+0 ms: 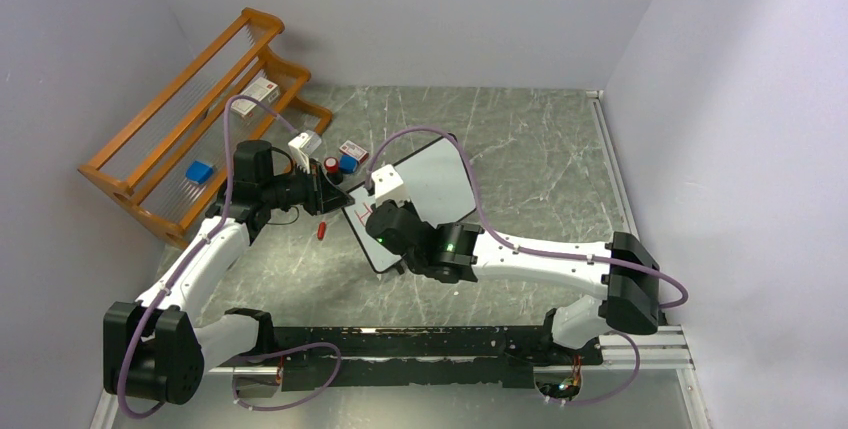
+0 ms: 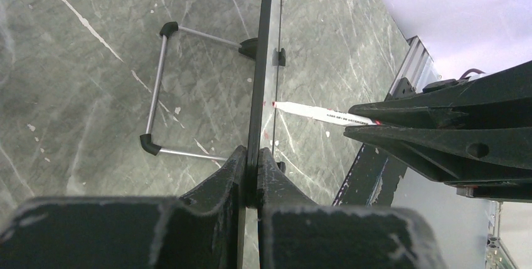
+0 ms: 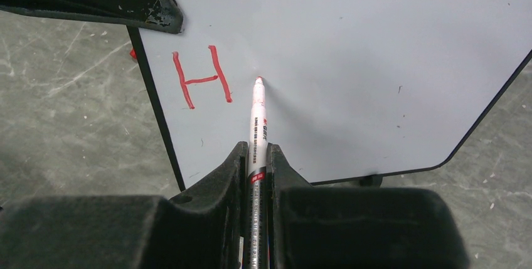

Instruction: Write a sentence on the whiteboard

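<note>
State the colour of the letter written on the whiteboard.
Red: the H on the whiteboard shows best in the right wrist view.

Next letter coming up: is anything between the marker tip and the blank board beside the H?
Nothing visible. The red-tipped white marker in the right gripper reaches the black-framed white whiteboard beside the red H.

The whiteboard (image 1: 440,184) stands mid-table (image 1: 540,149); the rack (image 1: 190,129) lies far left; small boxes (image 1: 348,156) lie between them; the marker (image 3: 257,125) tip meets the board just right of the H (image 3: 202,79).
</note>
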